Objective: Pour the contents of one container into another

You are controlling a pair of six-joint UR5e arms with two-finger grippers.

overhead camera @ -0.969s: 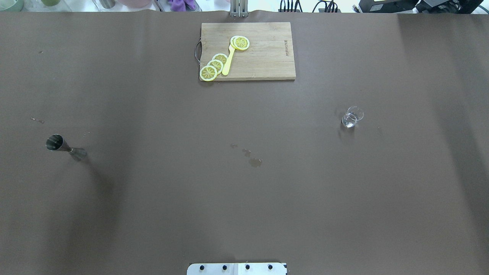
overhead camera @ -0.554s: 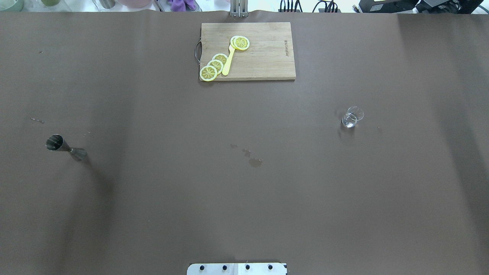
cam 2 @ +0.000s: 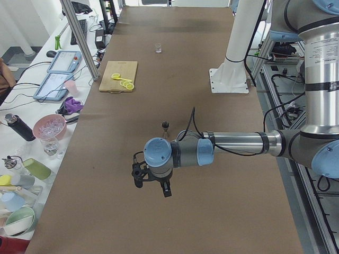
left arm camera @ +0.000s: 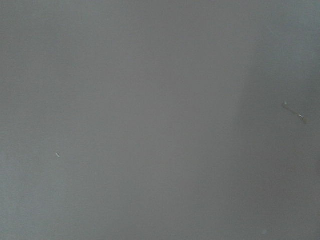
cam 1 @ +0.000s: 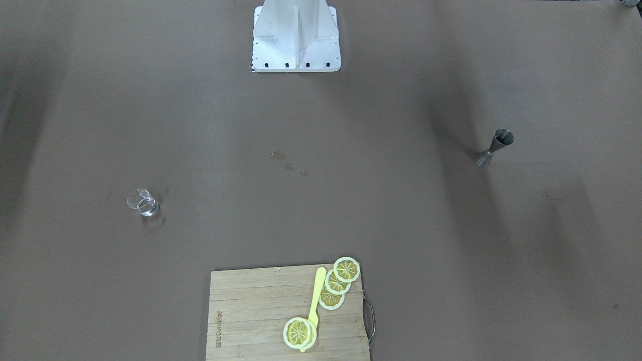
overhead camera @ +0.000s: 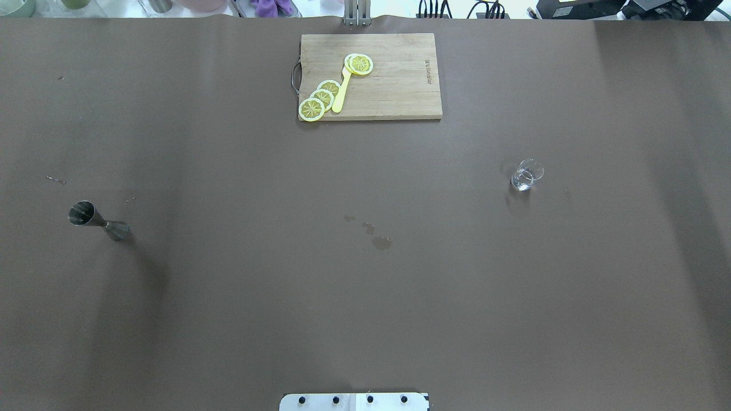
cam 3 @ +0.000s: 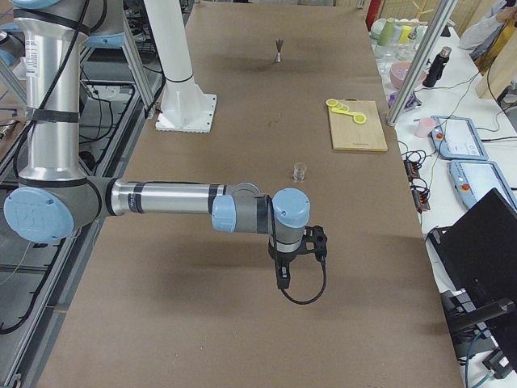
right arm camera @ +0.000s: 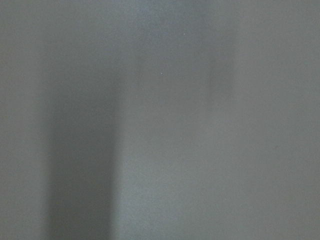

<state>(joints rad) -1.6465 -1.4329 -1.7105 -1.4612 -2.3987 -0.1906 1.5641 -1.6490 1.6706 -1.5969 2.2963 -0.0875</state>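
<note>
The small clear glass pitcher [overhead camera: 526, 174] is set upright on the brown-covered table [overhead camera: 240, 319], on the robot's right half and well apart from everything else. The small grey metal hourglass-shaped jigger [overhead camera: 97, 220] is stood upright far over on the robot's left half, with its wider cone opening upward. A wide stretch of the table is left between the two.

In the exterior left view, the left arm [cam 2: 238, 143] is stretched out level from the robot's side. Its blue-capped wrist joints are bent so that the left gripper [cam 2: 153, 185] is hung pointing downward above bare table, nearer the table's end than the jigger [cam 2: 165, 126]. In the exterior right view, the right arm [cam 3: 161, 198] is held in much the same way. Its forearm is extended level and the right gripper [cam 3: 295, 260] is pointed down over bare table, with a black cable looped beneath it. The pitcher [cam 3: 300, 170] is seen beyond it, towards the table's middle. Neither object is touched by a gripper. Both grippers are seen only in these side views, so whether their jaws are parted or closed cannot be told.

At the far edge, a rectangular wooden cutting board [overhead camera: 400, 85] is laid, and yellow lemon slices [overhead camera: 320, 98] and a yellow plastic utensil [overhead camera: 341, 94] are placed on it. A few small wet spots [overhead camera: 381, 242] are seen near the table's centre. Only blurred bare surface is shown by both wrist cameras.
</note>
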